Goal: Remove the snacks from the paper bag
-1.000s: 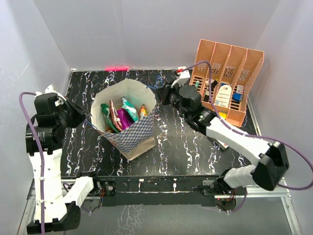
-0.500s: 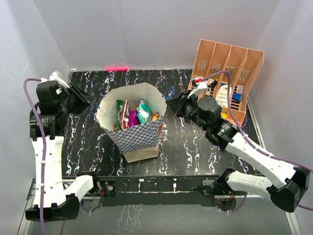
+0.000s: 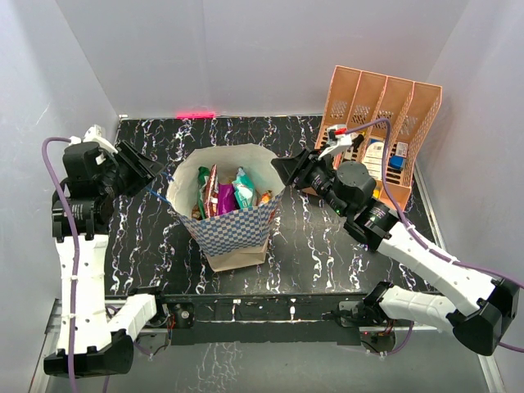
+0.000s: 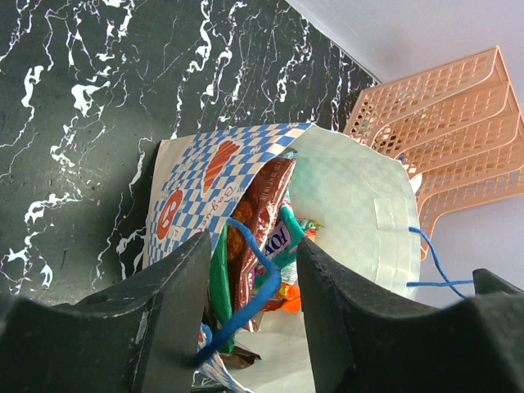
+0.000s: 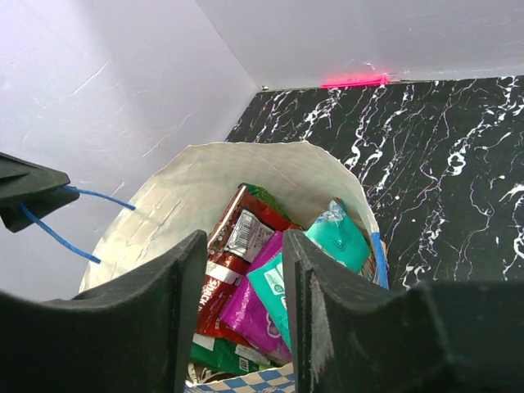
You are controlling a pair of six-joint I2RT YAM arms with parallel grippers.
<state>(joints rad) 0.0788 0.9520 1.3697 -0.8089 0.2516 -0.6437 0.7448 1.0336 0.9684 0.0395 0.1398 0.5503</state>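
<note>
The paper bag [image 3: 238, 226], cream inside and blue-and-white checked outside, stands upright mid-table with its mouth wide. The snacks [image 3: 225, 194] stand packed inside: a red-brown chip bag [image 5: 237, 246], a purple packet [image 5: 264, 309], teal packets [image 5: 341, 238] and a green one [image 5: 219, 357]. My left gripper [image 3: 151, 170] hovers just left of the rim, jaws open. In the left wrist view the bag's blue cord handle [image 4: 264, 274] hangs loosely between the fingers of that gripper [image 4: 255, 246]. My right gripper [image 3: 279, 168] is at the right rim. In its wrist view this gripper [image 5: 243, 239] is open and empty above the snacks.
A salmon-orange slotted file rack [image 3: 378, 135] with small items stands at the back right, close behind the right arm. It also shows in the left wrist view, where the rack [image 4: 442, 106] lies beyond the bag. Grey walls close in the black marbled table [image 3: 319, 246].
Both grippers have gone from shut to open and let the cord handles slacken. The bag has shifted right and settled upright. The right arm has drawn back to the right.
</note>
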